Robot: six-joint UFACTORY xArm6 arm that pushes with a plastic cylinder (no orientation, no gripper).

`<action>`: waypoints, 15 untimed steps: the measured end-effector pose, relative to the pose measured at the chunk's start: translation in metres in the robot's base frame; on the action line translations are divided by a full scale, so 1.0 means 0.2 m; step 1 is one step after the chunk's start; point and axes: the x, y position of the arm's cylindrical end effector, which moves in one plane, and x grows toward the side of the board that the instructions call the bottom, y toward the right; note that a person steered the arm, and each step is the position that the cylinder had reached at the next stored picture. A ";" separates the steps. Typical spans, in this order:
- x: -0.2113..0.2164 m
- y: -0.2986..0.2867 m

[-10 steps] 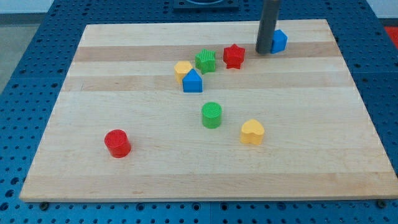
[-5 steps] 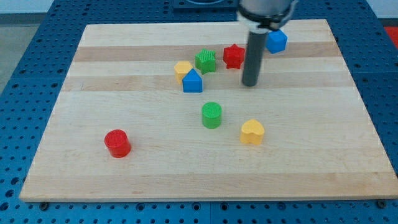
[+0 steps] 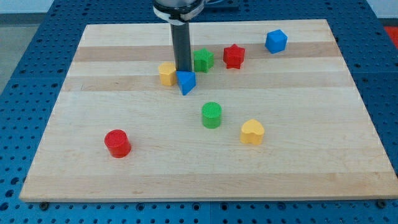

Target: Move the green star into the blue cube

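Observation:
The green star (image 3: 203, 60) lies near the view's top centre of the wooden board (image 3: 124, 180). The blue cube (image 3: 276, 41) sits at the top right, well apart from the star. My tip (image 3: 183, 70) stands just left of the green star, between it and a yellow block (image 3: 167, 73). The tip is right behind a blue pointed block (image 3: 186, 81) and touches or nearly touches it. A red star (image 3: 234, 56) lies between the green star and the blue cube.
A green cylinder (image 3: 211, 115) stands at the centre. A yellow heart-shaped block (image 3: 252, 132) is to its lower right. A red cylinder (image 3: 117, 143) is at the lower left.
My tip has moved from beside the blue cube down and then left, past the red star, to the green star's left. The yellow block and the blue pointed block have shifted and turned.

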 end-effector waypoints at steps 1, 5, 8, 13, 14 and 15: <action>-0.02 0.03; -0.23 0.24; -0.07 0.19; -0.38 0.44; -0.38 0.55; -0.36 0.50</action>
